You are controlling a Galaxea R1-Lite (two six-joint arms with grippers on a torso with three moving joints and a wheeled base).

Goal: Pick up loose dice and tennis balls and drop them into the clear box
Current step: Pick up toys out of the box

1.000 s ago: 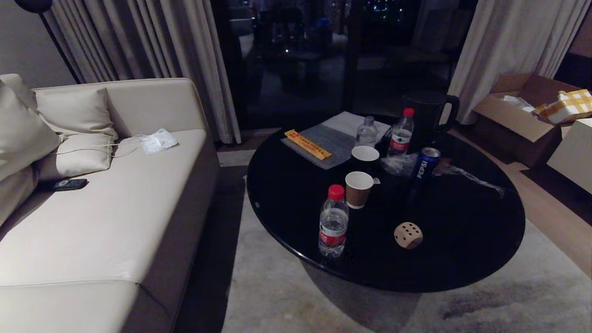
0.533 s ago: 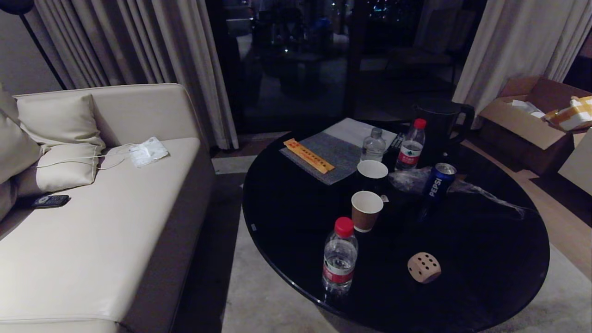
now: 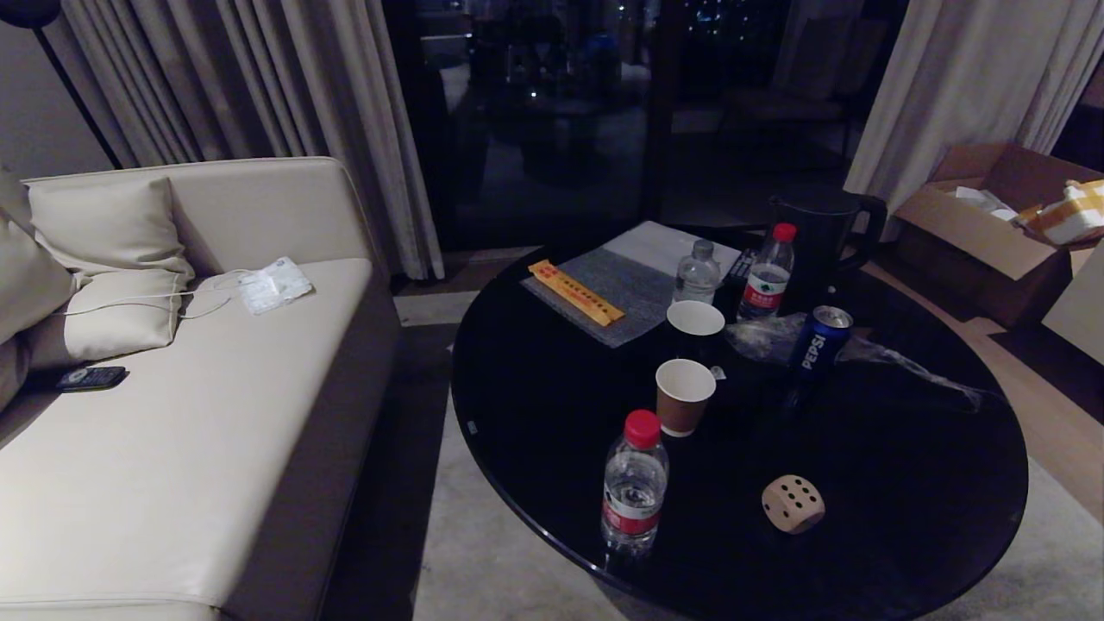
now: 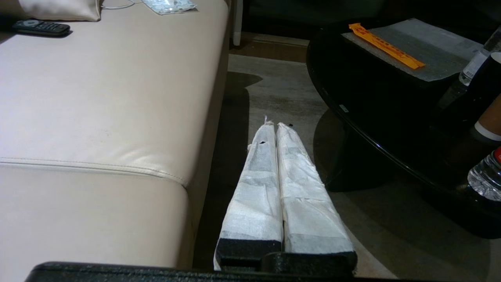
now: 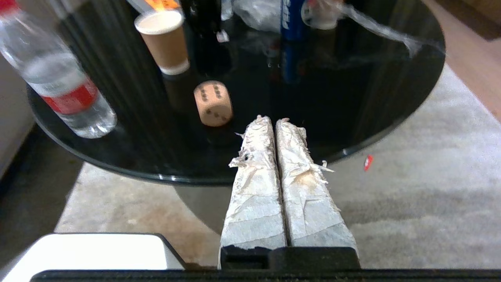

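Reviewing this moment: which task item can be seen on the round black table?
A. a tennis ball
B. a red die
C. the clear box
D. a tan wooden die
D: a tan wooden die sits alone near the front edge of the black table, to the right of the nearest water bottle; no ball, red die or clear box shows in any view.

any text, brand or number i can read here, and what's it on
"PEPSI": blue can on the black table.
Red labels on the near bottle and far bottle: print too small to read.
Orange strip on the grey mat: dark marks, unreadable.
Tan die: pips only, no digits.
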